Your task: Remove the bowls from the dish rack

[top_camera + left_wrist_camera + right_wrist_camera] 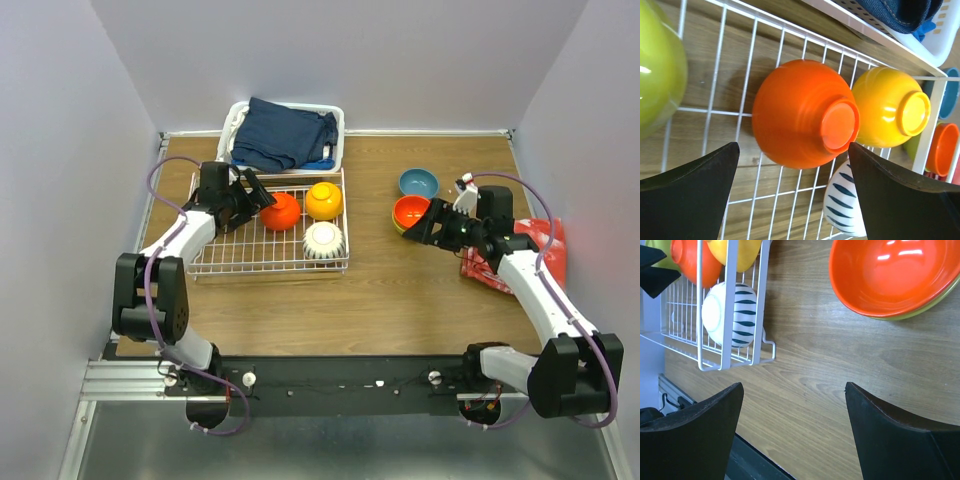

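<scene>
White ribbed bowl: dish rack, near corner.
Left gripper: jaws wide, empty, just beside overturned red-orange bowl in rack.
Right gripper: jaws wide, empty, beside nested pair on table.
Orange-yellow bowl: rack, far side.
Blue bowl: table, beyond pair.

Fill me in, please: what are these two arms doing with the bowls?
They are unloading bowls from the dish rack. The left tool is open, facing an upturned red-orange bowl in the rack, not yet gripping it. An orange-yellow bowl, a striped white bowl and a lime-green bowl sit there too. The right tool hangs open and empty over the table, beside a second red-orange bowl nested in a lime-green one, with a blue bowl nearby.
</scene>
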Robot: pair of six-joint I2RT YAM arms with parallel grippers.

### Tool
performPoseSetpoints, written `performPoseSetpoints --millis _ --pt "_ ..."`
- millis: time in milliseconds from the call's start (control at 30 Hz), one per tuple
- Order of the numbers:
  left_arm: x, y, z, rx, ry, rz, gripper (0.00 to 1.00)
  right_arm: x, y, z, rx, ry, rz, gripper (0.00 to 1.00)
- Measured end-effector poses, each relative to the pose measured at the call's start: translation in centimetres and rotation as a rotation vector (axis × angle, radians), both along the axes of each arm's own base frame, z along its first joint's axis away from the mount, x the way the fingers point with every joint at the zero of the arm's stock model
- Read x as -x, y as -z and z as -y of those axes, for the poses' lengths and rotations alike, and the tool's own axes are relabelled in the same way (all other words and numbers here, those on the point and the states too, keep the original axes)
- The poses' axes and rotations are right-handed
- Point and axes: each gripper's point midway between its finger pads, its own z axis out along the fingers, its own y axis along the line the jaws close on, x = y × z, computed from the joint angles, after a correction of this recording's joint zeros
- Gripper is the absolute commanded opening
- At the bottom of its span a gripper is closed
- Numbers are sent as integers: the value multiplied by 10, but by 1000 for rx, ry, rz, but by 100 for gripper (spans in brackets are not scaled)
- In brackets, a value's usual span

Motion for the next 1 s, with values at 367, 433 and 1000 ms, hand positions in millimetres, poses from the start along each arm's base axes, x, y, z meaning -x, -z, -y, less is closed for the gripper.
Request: performPoseSetpoints --millis 367,433,1000 --pt "-11 20 14 118 -5 -32 99 4 1 0 -9 9 -7 90" --pt "-12 23 15 129 -7 -38 99 4 0 0 -9 9 -5 90" --pt "-16 26 20 239 -36 -11 79 7 3 1 -4 15 -16 90"
